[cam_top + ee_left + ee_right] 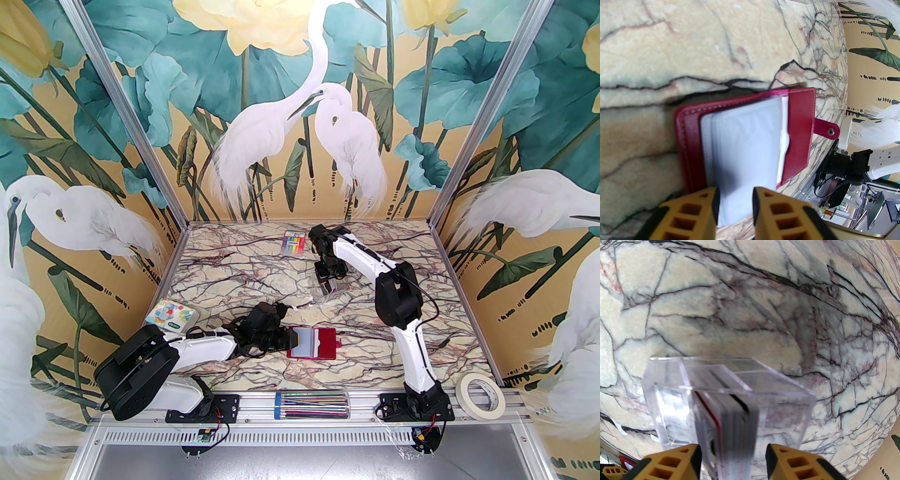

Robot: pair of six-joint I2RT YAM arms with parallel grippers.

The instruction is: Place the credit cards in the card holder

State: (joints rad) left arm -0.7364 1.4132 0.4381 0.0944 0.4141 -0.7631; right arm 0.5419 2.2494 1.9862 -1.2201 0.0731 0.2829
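The dark red card holder [326,344] lies open on the marble table, snap tab to the right. In the left wrist view, the card holder [799,131] has its clear sleeves [745,145] raised. They fill the gap between the fingers of my left gripper [735,206], which is open over their near edge. My left gripper [287,340] sits at the holder's left side. The credit cards [736,427] stand as a grey stack in a clear plastic box [782,390]. My right gripper [733,462] is open, straddling the stack with a gap at its right finger. My right gripper [328,281] hangs over that box mid-table.
A rainbow-striped pack [294,243] lies at the back of the table. A colourful patterned white square [169,316] sits at the left edge. A roll of masking tape [481,395] and a clear case of pens [311,404] rest on the near rail.
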